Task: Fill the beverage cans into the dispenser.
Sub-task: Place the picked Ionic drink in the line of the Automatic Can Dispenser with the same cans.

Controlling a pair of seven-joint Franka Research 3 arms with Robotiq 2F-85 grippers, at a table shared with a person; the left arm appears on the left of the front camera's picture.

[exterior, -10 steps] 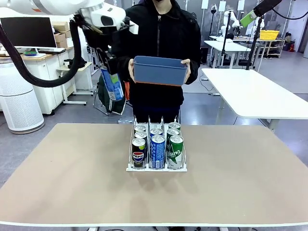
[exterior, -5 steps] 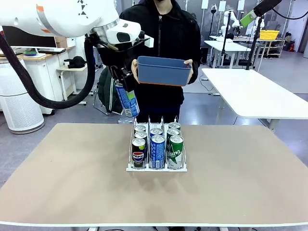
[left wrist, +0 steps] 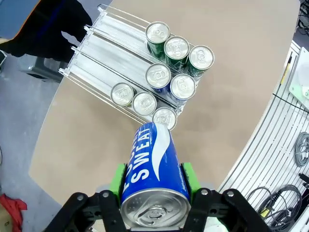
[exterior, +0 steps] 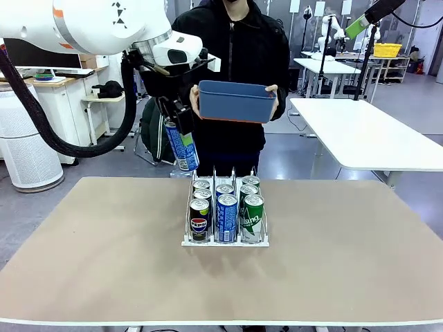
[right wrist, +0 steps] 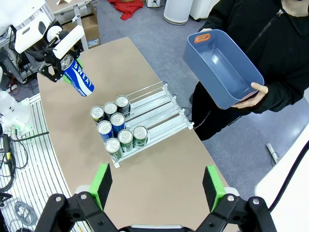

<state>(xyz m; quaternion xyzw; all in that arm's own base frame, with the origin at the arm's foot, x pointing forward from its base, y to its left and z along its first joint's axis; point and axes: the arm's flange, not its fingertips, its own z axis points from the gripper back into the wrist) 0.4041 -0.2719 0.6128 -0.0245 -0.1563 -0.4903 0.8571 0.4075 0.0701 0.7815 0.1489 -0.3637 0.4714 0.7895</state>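
While tilted, blue can sits clamped between left fingers

1. Grey floor spans mid-frame behind the tan counter.
2. White table at right; another behind it, upper right.
3. Monitor on a desk, upper left.
4. White cylindrical unit at left edge.
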